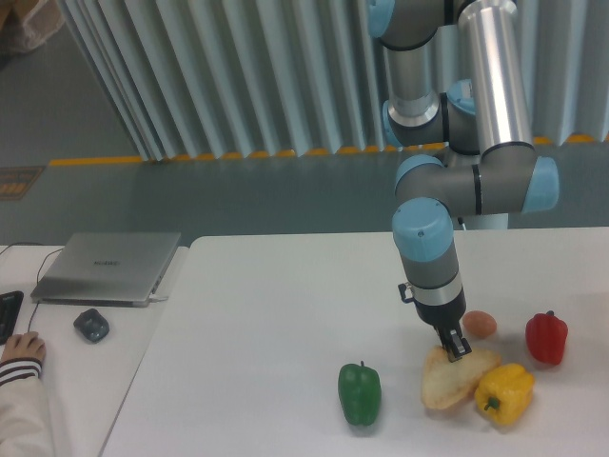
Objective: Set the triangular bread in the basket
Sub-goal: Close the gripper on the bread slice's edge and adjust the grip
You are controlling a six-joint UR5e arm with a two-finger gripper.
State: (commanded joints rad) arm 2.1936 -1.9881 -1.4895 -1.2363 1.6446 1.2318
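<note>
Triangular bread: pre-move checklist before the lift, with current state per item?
1. Gripper at the triangular bread: ok, its tip sits on the bread's upper edge.
2. Firm grasp: cannot tell, the fingers are too small to show open or shut.
3. Bread off the table: cannot tell, it looks low, possibly resting.
4. Neighbours: not ok, the yellow pepper touches or overlaps the bread's right side and the brown egg is just beside the gripper; a lift may nudge them.
5. Green pepper and red pepper: ok, both apart from the bread.
6. Basket located: not ok, none in view.
</note>
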